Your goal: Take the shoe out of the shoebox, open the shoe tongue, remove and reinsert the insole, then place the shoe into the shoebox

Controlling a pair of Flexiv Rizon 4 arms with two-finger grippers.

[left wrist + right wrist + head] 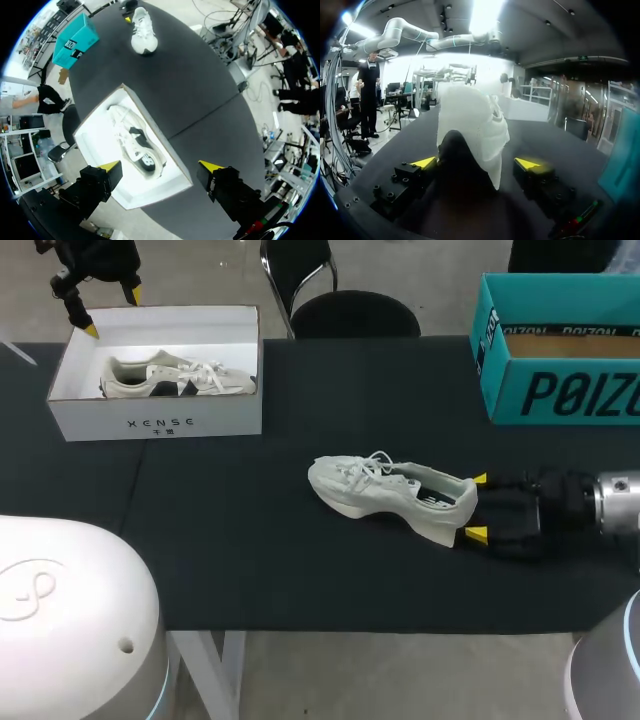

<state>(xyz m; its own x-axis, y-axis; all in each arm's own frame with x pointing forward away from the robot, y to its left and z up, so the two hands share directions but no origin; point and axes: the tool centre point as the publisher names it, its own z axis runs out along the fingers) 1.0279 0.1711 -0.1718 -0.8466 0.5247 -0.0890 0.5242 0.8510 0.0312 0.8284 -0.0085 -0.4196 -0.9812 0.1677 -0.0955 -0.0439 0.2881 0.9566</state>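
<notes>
The first step looks done. One shoe (385,495) is out of the white shoebox (160,425) and stands upright on the black surface (250,560), well apart from the shoebox, on the side toward the teal box (560,390). Its toe points back toward the shoebox and its heel end points away from it. A second shoe (175,375) lies inside the shoebox.

I judge that everything else is left to do: opening the tongue, taking the insole out and putting it back, and returning the shoe to the shoebox. The laces look loose, and the opening of the shoe shows dark. From here I cannot make out how far the tongue is lifted or whether the insole is seated.

My right gripper (478,506) is at the shoe's heel end, on the far side of the shoe from the shoebox. Its fingers are spread wide, one on each side of the heel. In the right wrist view, one finger sits just beside the heel and the other has a clear gap to it, so this gripper is released and straddles the heel without grasping it.

My left gripper (110,310) hangs above the shoebox, over its far corner. Its fingers are fully parted with nothing between them, so it is released too and touches neither the shoebox nor the second shoe.
</notes>
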